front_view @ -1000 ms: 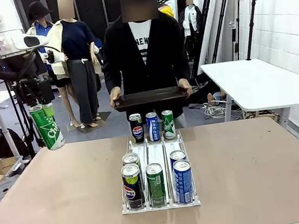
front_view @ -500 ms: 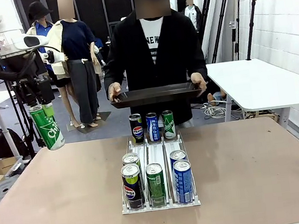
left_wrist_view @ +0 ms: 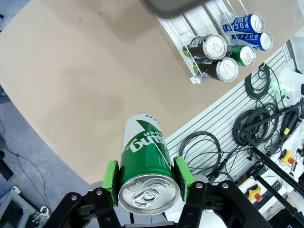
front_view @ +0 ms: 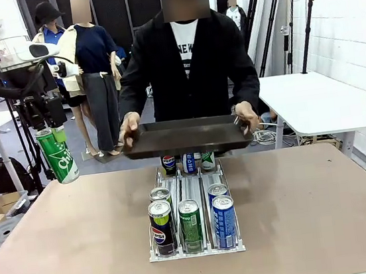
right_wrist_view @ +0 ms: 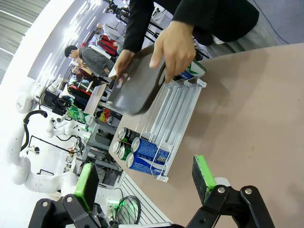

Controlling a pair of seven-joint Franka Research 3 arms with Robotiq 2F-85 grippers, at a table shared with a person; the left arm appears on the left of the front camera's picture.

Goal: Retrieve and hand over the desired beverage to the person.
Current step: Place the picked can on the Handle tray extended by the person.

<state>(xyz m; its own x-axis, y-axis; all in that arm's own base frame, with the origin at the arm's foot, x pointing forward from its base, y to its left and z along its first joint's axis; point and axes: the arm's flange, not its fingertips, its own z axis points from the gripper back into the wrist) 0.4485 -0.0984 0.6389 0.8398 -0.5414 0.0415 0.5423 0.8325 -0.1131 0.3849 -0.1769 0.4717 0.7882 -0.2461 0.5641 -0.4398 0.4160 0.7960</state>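
Green aluminium drink can (front_view: 59, 157): clenched in the left tool (left_wrist_view: 145, 179), hanging tilted below it, raised clear of the bench (front_view: 313, 214) near its left edge. Right tool (right_wrist_view: 142, 185) is released, jaws wide, nothing in them.

The person in the black jacket (front_view: 187, 63) holds a dark rectangular tray (front_view: 186, 136) two-handed, well off to the right of the left tool, over the far end of the white wire can rack (front_view: 197, 251). Tray looks like the drop target.

Suggest:
- carry the can across high enough to clear the racked cans (front_view: 191, 223)
- square it upright before descent
- lower until the base sits flat on the tray floor, then release

Risks: a tilted can tips on release, and the hand-held tray may wobble. Go slow, let go only once seated.
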